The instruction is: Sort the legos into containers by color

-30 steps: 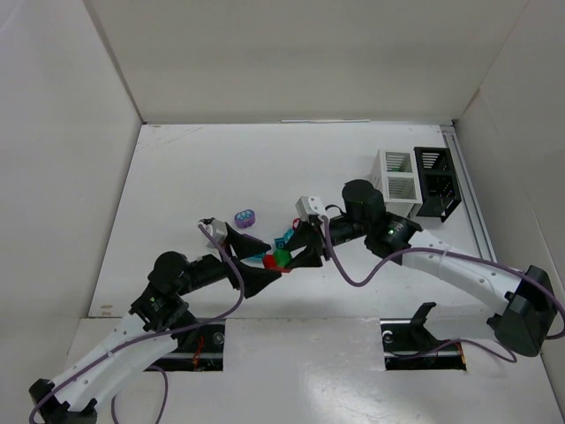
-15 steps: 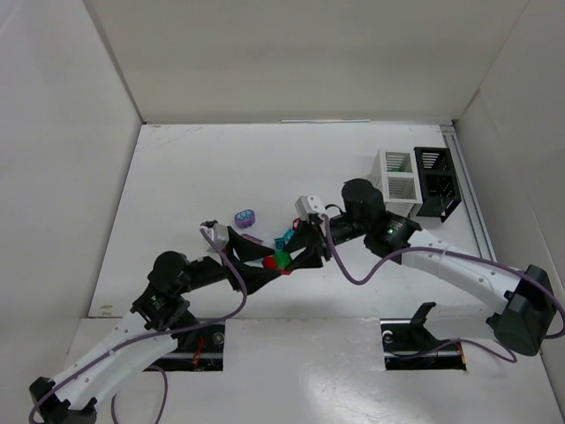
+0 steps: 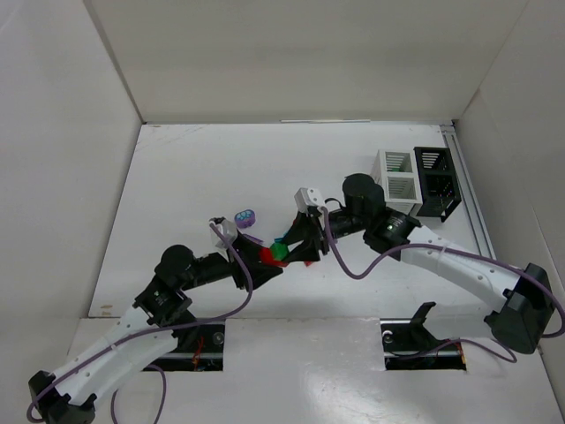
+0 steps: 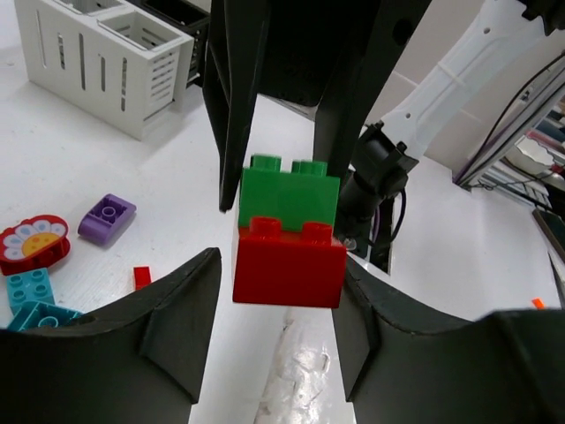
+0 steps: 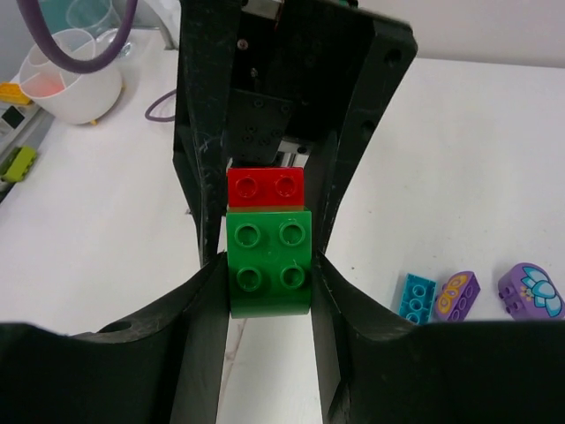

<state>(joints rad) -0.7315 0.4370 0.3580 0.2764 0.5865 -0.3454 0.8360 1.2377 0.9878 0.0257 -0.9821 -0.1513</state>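
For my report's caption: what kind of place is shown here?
Probably a robotics lab test cell: a white table walled by plain white panels, two cabled robot arms, one gripping and one closing on a joined red brick and green brick, slatted sorting bins nearby.

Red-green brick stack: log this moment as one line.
left gripper closing on red brick | right gripper shut on green brick | bricks joined, held by right gripper | white bin, black bin beside each other

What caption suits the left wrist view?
Left gripper closes on the red brick, right gripper clamps the green brick stacked on it, white bin behind.
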